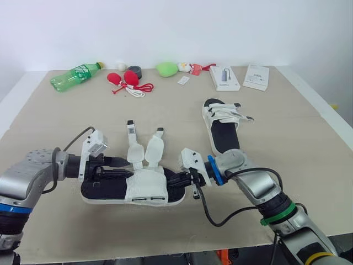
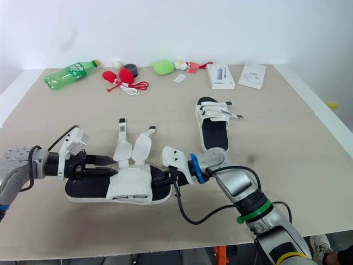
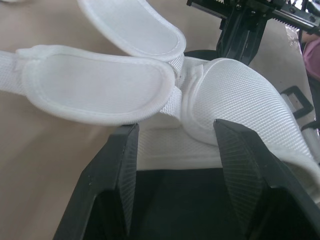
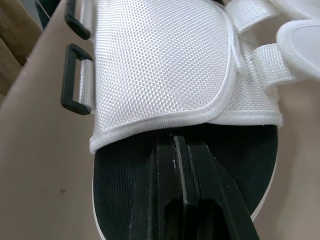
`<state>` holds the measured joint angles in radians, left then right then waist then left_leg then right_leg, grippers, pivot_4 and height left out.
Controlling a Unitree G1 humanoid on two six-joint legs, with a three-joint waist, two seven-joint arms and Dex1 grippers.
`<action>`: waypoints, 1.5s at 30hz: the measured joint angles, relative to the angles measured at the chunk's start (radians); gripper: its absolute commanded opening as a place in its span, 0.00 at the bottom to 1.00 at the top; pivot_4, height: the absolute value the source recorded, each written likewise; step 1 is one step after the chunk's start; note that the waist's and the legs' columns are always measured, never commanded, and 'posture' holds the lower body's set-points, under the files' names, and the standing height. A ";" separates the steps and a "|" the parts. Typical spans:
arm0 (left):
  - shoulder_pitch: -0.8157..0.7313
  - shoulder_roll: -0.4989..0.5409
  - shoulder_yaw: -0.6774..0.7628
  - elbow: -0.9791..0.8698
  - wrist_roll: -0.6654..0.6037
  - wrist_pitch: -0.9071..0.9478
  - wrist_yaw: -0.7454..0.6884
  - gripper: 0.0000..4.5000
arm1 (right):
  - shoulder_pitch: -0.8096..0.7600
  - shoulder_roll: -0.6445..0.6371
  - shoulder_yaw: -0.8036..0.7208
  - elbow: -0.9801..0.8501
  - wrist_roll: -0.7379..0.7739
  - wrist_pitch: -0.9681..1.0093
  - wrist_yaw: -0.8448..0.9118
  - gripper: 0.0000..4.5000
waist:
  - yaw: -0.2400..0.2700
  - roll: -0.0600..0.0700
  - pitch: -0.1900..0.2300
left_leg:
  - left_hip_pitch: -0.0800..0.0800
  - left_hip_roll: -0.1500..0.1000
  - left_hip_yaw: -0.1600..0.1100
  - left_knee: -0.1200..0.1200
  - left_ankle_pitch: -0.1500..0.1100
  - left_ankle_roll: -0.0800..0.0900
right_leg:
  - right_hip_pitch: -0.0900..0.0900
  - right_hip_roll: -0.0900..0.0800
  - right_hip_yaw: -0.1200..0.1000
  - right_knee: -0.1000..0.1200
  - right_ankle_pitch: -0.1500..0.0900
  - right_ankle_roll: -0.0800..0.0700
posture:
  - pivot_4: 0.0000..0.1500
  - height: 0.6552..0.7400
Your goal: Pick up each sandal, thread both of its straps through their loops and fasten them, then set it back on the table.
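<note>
The task looks about half done. At about 1 o'clock on the beige desk (image 1: 287, 127) lies a second white fabric sandal with a black footbed (image 1: 222, 127). Its straps are folded across the upper with their black tips poking out to 3 o'clock, so I judge it fastened and set back, though the loops there are too small to check.

The near white woven-fabric sandal with a black footbed (image 1: 146, 187) lies at 6 o'clock, lengthwise from 9 to 3, and appears to rest on the desk. Its two padded white straps (image 1: 134, 149) are unfastened and lie splayed toward 12 o'clock. The two black plastic loops (image 4: 75, 100) on the opposite edge of the upper have nothing threaded through them.

The left gripper (image 1: 116, 168) comes in from 9 o'clock, its black fingers (image 3: 125, 170) spread apart over the footbed just short of the upper, gripping nothing. The right gripper (image 1: 179, 178) comes in from 3 o'clock, its fingers (image 4: 172, 165) pressed together, empty, with the tips over the footbed at the upper's edge.

What is left, as I judge it, is threading both straps, fastening them and leaving this sandal on the desk.
</note>
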<state>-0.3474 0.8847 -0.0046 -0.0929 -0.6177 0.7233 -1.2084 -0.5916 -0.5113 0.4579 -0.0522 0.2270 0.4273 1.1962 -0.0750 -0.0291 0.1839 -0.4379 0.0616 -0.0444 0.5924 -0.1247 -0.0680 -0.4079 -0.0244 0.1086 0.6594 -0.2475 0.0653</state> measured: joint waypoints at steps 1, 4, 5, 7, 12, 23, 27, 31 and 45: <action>-0.010 -0.001 0.000 0.013 0.002 0.003 -0.001 0.54 | -0.007 0.000 0.000 0.020 -0.004 -0.024 0.002 0.02 | 0.000 0.000 0.000 | 0.000 0.000 0.000 0.001 0.000 0.000 | 0.000 0.000 0.000 0.000 0.000 0.000 | 1.00 1.00; -0.049 -0.017 -0.001 0.050 0.000 0.032 0.002 0.54 | -0.022 -0.002 0.000 0.072 -0.013 -0.083 0.019 0.02 | 0.000 -0.001 -0.001 | 0.000 0.000 0.000 0.003 0.000 0.000 | 0.001 0.000 0.000 0.000 0.001 0.001 | 1.00 1.00; -0.058 -0.025 0.000 0.054 -0.002 0.041 0.003 0.54 | -0.026 -0.002 0.000 0.078 -0.015 -0.088 0.022 0.02 | 0.000 -0.001 -0.001 | 0.000 0.000 0.000 0.004 0.000 0.000 | 0.001 0.000 0.000 0.000 0.001 0.001 | 1.00 1.00; -0.090 -0.063 0.003 0.089 -0.021 0.086 0.021 0.54 | -0.037 -0.001 -0.001 0.092 -0.017 -0.095 0.023 0.02 | 0.001 -0.001 -0.001 | -0.001 0.000 0.000 0.005 0.000 0.000 | 0.001 0.000 0.000 0.002 0.001 0.001 | 1.00 1.00; -0.127 -0.137 0.020 0.168 -0.064 0.205 0.082 0.54 | -0.035 0.003 -0.002 0.092 -0.017 -0.096 0.019 0.02 | 0.002 -0.002 -0.001 | -0.001 0.000 -0.001 0.006 0.000 0.000 | 0.001 0.000 0.000 0.005 0.001 0.001 | 1.00 1.00; -0.268 -0.316 0.174 0.420 -0.112 0.288 0.283 0.54 | -0.022 0.003 -0.005 0.073 -0.025 -0.095 -0.005 0.02 | 0.001 -0.002 -0.001 | -0.001 0.000 -0.001 0.007 0.000 0.000 | 0.001 0.000 -0.001 0.006 0.001 0.002 | 1.00 1.00; -0.274 -0.316 0.191 0.436 -0.115 0.307 0.287 0.54 | -0.018 0.003 -0.007 0.065 -0.025 -0.089 -0.006 0.02 | 0.001 -0.002 -0.001 | -0.001 0.000 -0.001 0.007 0.000 0.000 | 0.001 0.000 -0.001 0.006 0.001 0.002 | 1.00 1.00; -0.277 -0.317 0.193 0.445 -0.115 0.311 0.284 0.54 | -0.015 0.003 -0.008 0.058 -0.027 -0.083 -0.014 0.02 | 0.001 -0.002 -0.001 | -0.001 0.000 -0.001 0.007 0.000 0.000 | 0.001 0.000 -0.001 0.006 0.001 0.002 | 1.00 1.00; -0.463 -0.395 0.164 0.751 -0.029 0.257 0.288 0.54 | -0.008 0.008 -0.011 0.048 -0.029 -0.076 -0.024 0.02 | 0.001 -0.003 -0.001 | -0.001 0.000 -0.001 0.007 0.000 0.000 | 0.001 0.001 -0.001 0.006 0.001 0.002 | 1.00 1.00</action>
<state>-0.8108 0.4896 0.1597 0.6579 -0.6471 0.9799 -0.9200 -0.5995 -0.5035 0.4473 -0.0046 0.1980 0.3511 1.1727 -0.0744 -0.0317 0.1824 -0.4389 0.0612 -0.0459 0.5994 -0.1244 -0.0682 -0.4071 -0.0236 0.1079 0.6652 -0.2465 0.0673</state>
